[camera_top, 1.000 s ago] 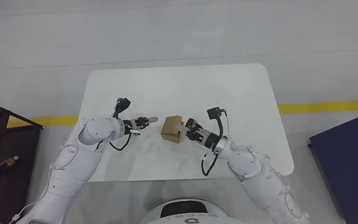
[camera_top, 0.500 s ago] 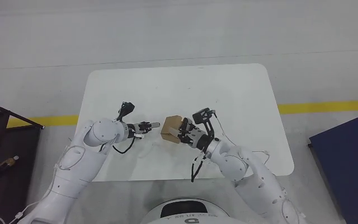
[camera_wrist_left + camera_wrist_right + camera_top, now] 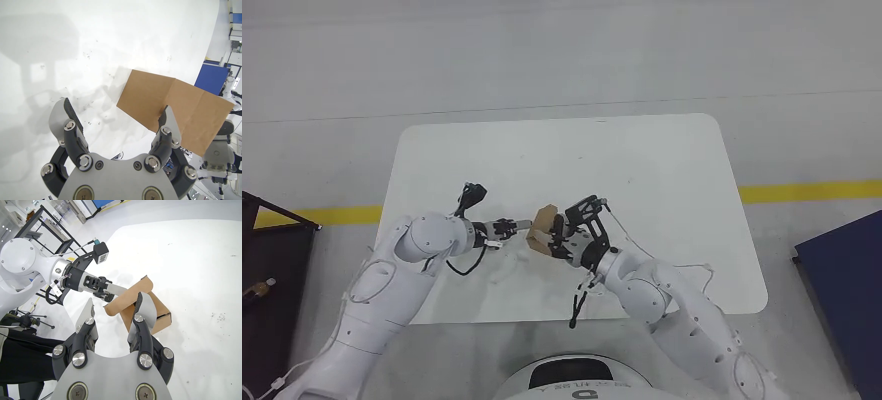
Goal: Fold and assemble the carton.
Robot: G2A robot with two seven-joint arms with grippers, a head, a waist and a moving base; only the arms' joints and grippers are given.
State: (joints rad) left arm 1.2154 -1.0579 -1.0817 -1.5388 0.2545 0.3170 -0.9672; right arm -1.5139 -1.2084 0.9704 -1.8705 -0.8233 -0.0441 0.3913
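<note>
the brown carton sits on the white table, near the middle and a bit toward the robot. both grippers are right up against it, one on each side. from above the carton looks very small, and the grippers cover part of it. i cannot make out its shape well from there.

the left gripper is spread wide and holds nothing. one of its fingers touches a flat side of the carton. the other finger is apart from it, over bare table. the touching finger covers a bit of the carton's edge. the inside of the carton cannot be seen from this side.

the right gripper is spread wide too. a loose flap, bent in a curve, sticks out from the carton. the end of the flap lies between the two fingers. one finger rests against the carton and hides part of it. the fingers look too far apart to be pinching the flap. the tip of the left gripper goes behind the flap and is hidden there.
</note>
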